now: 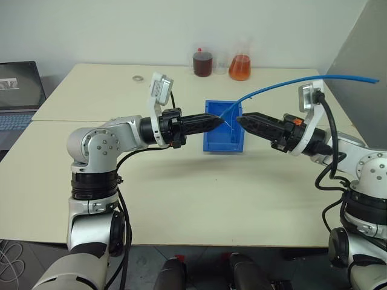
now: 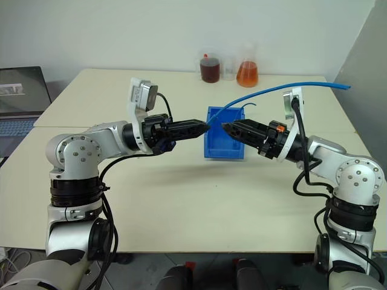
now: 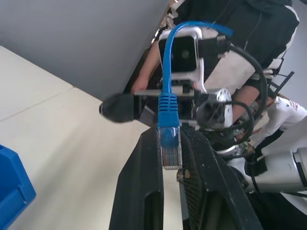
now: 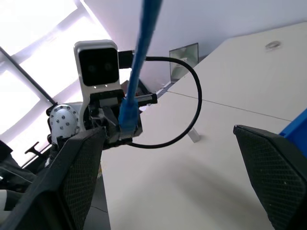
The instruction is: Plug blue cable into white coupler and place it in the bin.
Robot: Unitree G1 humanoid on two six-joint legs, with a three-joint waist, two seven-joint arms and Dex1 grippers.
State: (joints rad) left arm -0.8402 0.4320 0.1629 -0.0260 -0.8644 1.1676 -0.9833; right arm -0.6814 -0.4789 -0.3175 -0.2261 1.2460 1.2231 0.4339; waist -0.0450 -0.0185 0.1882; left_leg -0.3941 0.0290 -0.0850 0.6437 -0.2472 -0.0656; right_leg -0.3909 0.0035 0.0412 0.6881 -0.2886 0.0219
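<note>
A: Where is the blue cable [image 3: 168,112]?
B: Above the bin [image 1: 222,138], plug clamped in the left claw [image 1: 216,121]; right claw [image 4: 168,182] gapes empty.
A: Handling?
B: Probably light, springy; grip the plug boot.

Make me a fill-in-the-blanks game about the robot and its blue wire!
1. The left end effector is shut on the blue ____.
2. The right end effector is wide ____.
3. The bin is coloured ____.
4. Two flasks stand at the table's ____ edge.

Missing words: cable; open; blue; far
</note>
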